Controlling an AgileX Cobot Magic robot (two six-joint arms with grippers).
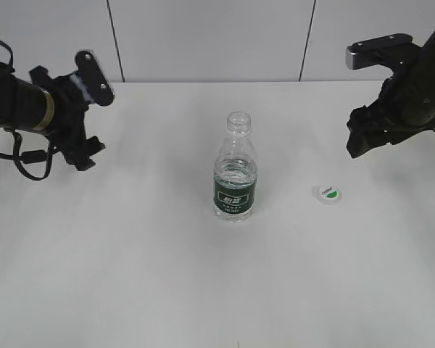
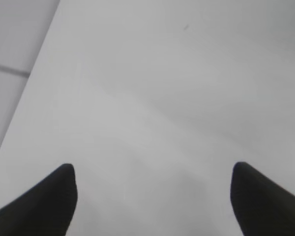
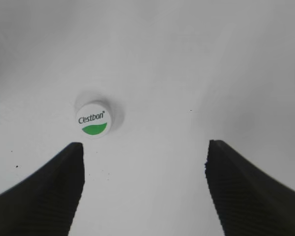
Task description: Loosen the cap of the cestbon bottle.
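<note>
While one cestbon bottle (image 1: 235, 176) stands upright mid-table with its neck bare, its one cap (image 1: 330, 193) lies flat on the table (image 1: 130, 275) well to its right, green half nearest us, apart from the bottle; two grippers in play; the right gripper (image 3: 145, 189) hovers just above and beyond the cap, fingers spread wide, holding nothing; the left gripper (image 2: 152, 196) hangs far left, also wide open and empty.

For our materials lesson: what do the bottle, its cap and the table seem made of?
Bottle: clear glossy plastic, ribbed, see-through. Cap: white matte plastic, printed green, apparently. Table: smooth white matte surface, material unclear.
</note>
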